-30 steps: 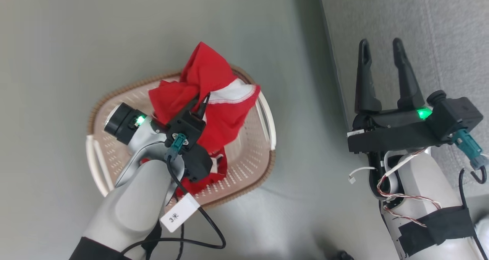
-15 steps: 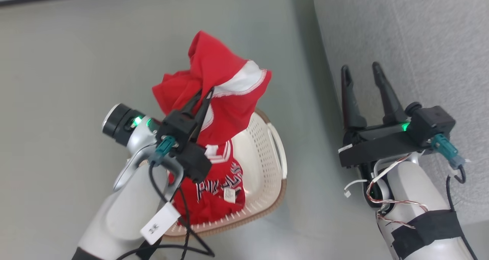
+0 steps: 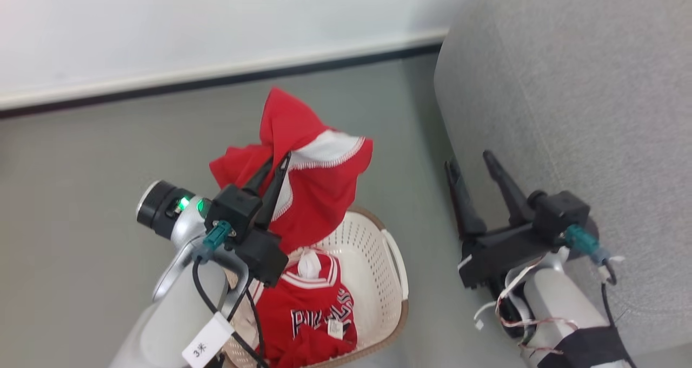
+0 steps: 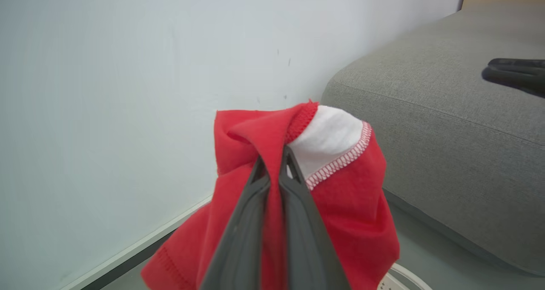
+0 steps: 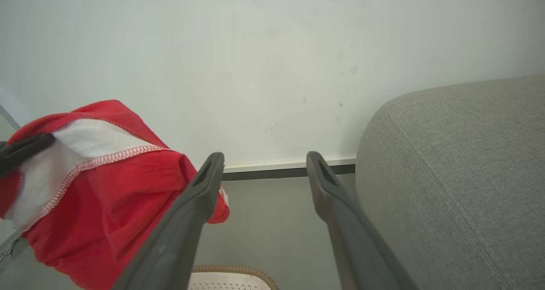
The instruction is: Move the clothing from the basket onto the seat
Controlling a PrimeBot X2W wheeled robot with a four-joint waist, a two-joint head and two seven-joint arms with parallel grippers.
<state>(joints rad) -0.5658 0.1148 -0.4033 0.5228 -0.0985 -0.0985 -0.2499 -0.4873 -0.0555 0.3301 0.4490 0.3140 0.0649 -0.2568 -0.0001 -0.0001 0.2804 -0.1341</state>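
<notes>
My left pincer [image 3: 278,158] grips the red garment [image 3: 319,206] with the white panel, hanging above the cream basket [image 3: 368,253]; the lettered red jersey [image 3: 309,309] lies crumpled inside. Grey seat [image 3: 567,87] just right.

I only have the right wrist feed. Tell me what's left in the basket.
Observer: The head view shows the striped-lettering jersey lying in the basket.
Operator: Confirm the grip on the lifted one.
Observer: In the left wrist view, the left gripper is shut on a fold of the plain red garment.
Operator: Now place this arm for me.
Observer: The head view shows the right gripper open and empty, at the seat's rounded edge, to the right of the basket.
</notes>
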